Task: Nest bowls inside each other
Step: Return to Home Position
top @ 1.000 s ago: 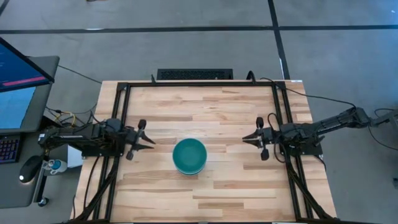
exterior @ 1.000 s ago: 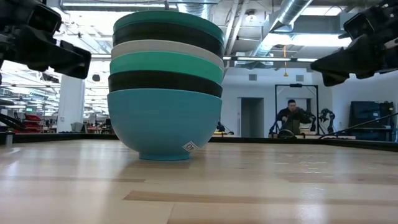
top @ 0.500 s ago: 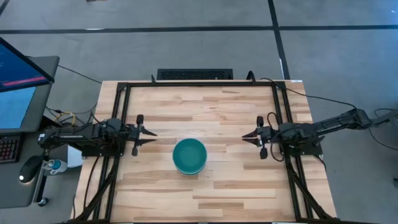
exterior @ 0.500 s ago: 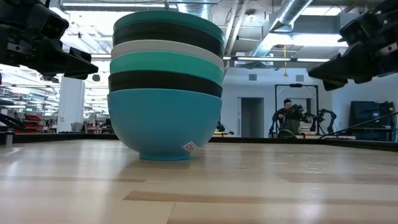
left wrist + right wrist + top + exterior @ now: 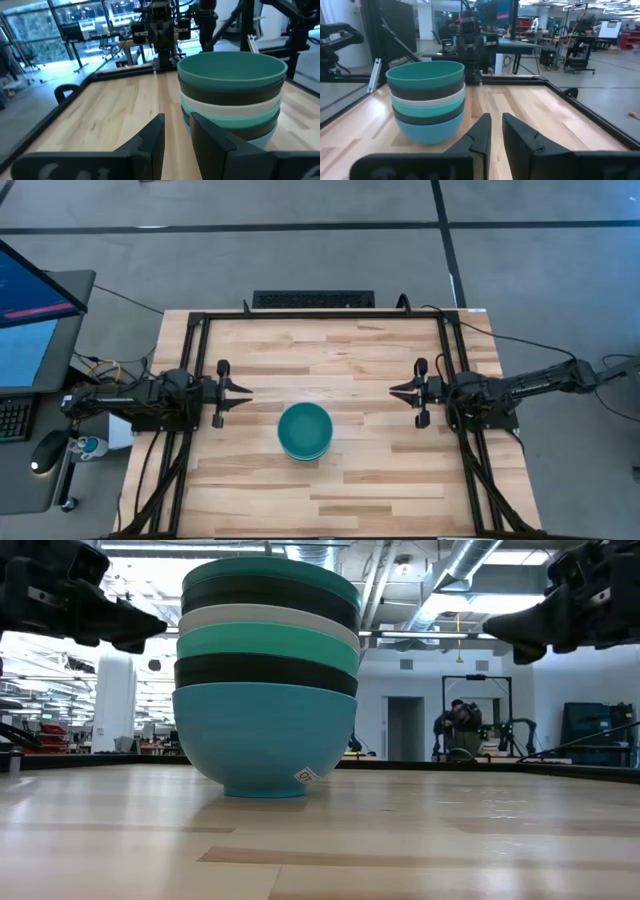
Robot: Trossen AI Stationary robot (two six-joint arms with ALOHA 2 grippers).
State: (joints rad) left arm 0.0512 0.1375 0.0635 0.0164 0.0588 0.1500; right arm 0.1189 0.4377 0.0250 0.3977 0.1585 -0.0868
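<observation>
Six bowls [image 5: 304, 431] sat nested in one stack mid-surface [image 5: 350, 350], teal on top. Over the last second, the left gripper [image 5: 243, 392] and right gripper [image 5: 395, 391] had rolled level and risen slightly near the left and right edges, fingers nearly together and empty. Nesting looked done.

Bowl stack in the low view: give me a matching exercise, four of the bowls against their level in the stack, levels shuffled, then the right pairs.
Bowls:
1. dark teal bowl
2. white bowl
3. light cyan bowl
4. blue bowl

Levels:
A. bottom
B. third from the top
C. top
D. third from the bottom

Pairs: 1-C, 2-B, 3-D, 4-A.

The left gripper and right gripper hang clear of the stack, one on each side.
</observation>
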